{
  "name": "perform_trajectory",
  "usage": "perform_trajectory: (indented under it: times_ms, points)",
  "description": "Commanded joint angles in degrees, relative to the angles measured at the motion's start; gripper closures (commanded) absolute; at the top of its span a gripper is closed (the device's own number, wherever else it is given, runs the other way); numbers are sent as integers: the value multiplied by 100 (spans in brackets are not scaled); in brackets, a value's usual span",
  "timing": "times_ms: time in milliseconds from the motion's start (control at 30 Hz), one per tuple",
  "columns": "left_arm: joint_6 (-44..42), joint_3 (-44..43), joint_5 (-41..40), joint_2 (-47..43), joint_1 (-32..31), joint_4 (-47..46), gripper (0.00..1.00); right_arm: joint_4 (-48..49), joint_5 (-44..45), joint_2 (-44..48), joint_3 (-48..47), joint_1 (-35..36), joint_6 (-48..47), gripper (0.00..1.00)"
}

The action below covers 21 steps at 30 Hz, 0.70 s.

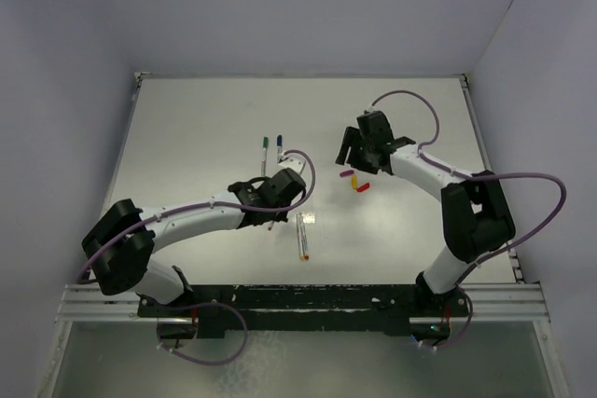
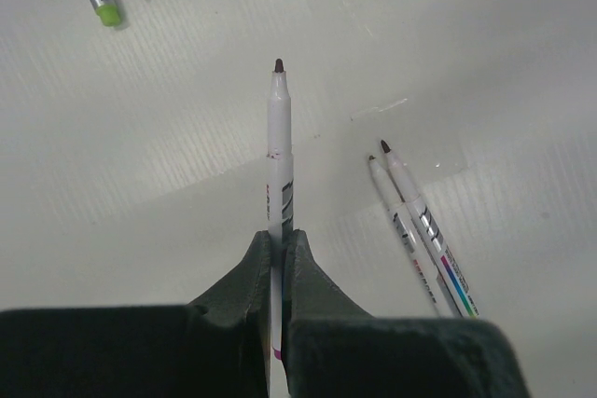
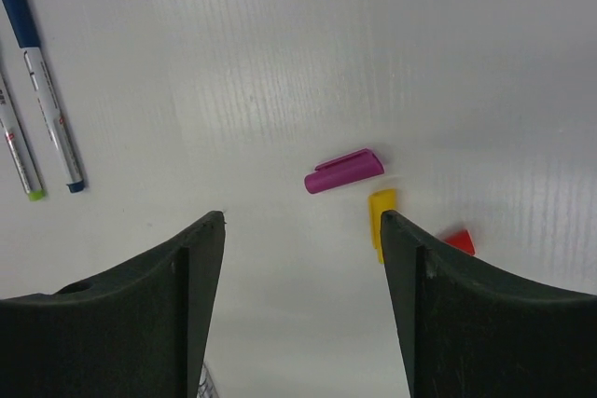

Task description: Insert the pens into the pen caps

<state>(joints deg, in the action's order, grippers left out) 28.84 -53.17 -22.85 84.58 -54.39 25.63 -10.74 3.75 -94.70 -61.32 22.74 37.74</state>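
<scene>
White ribbed worktop (image 1: 187, 128) between pale walls (image 1: 280, 6). Left fingers (image 2: 244, 291) pinched tight on thin white marker pen (image 2: 278, 156), dark tip pointing away. Right fingers (image 3: 177, 295) spread wide, gripping nothing. Two uncapped white pens (image 2: 426, 228) side by side near the held one; green-capped pen (image 3: 19, 151) and blue-capped pen (image 3: 45, 90) parallel. Magenta plastic cap (image 3: 343, 171), yellow cap (image 3: 381, 212), red cap (image 3: 459, 241) clustered below the right fingers.

You have one bare-tipped pen (image 2: 277, 137) pinched in the left gripper (image 2: 278, 241), two uncapped pens (image 2: 426, 226) side by side nearby, blue-capped pen (image 3: 45, 90) beside green-capped pen (image 3: 19, 151), magenta cap (image 3: 343, 171), yellow cap (image 3: 381, 216) and red cap (image 3: 459, 241) lying loose, clustered.
</scene>
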Motion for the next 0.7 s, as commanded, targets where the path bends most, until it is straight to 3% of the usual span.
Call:
perform_trajectory:
  times_ms: [0, 233, 433, 667]
  points:
    - [-115, -20, -68, -143, 46, -274, 100, 117, -352, -127, -325, -2, 160, 29]
    - [-259, 173, 243, -250, 208, -519, 100, 159, -651, -391, -388, 2, 313, 29]
    - [-460, 591, 1061, -722, 670, -1068, 100, 188, -788, -512, -382, 1, 412, 28]
    - [-799, 497, 1163, -788, 846, -997, 100, 187, -800, -578, -385, 0, 491, 28]
